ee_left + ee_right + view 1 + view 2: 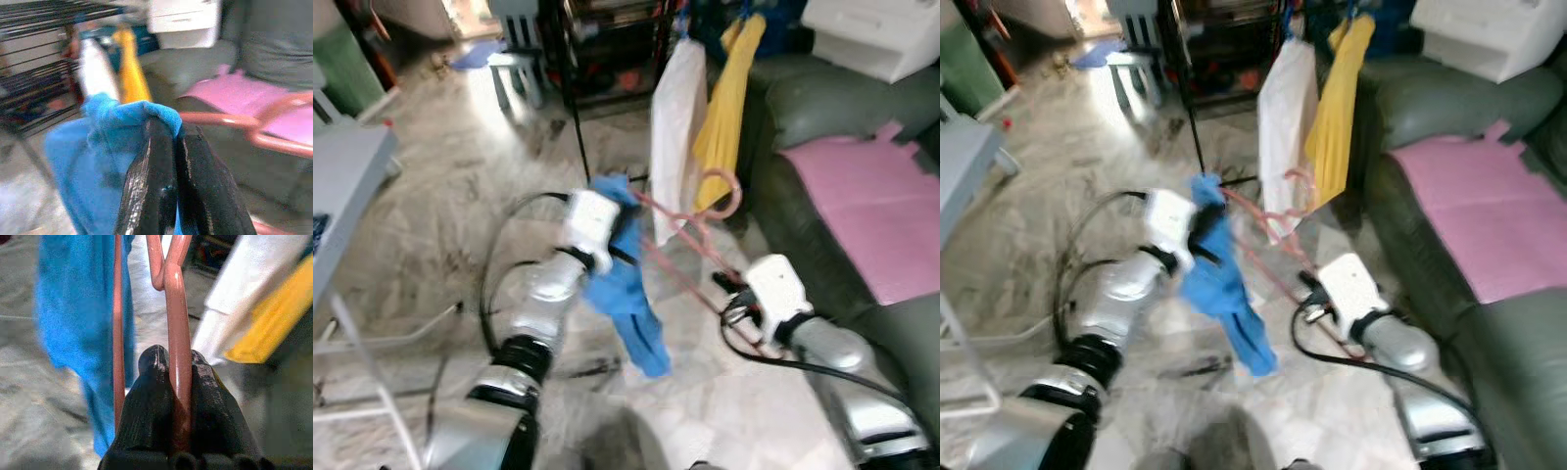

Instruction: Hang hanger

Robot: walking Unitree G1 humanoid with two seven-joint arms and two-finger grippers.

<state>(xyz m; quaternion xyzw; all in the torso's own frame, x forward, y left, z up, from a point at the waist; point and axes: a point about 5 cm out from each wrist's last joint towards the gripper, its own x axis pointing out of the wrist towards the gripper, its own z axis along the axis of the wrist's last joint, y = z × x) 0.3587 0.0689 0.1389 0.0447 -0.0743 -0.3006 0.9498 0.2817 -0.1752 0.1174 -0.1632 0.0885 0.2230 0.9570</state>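
Note:
A pink plastic hanger (690, 235) is held low over the floor, its hook (722, 191) pointing up toward the hanging clothes. A blue cloth (631, 304) is draped on its left end and dangles down. My left gripper (625, 227) is shut on the blue cloth (105, 161) at that end of the hanger. My right gripper (732, 286) is shut on the hanger's bar (178, 357), with the bar pinched between both black fingers (151, 396). A white garment (675, 127) and a yellow garment (729, 103) hang from a rack just behind the hook.
A dark green sofa (822, 108) with a pink mat (871, 196) stands on the right. A dark shelf rack (607, 49) is behind the hanging clothes. A grey table edge (342, 186) is at the left, and a small stool (514, 69) stands farther back on the marble floor.

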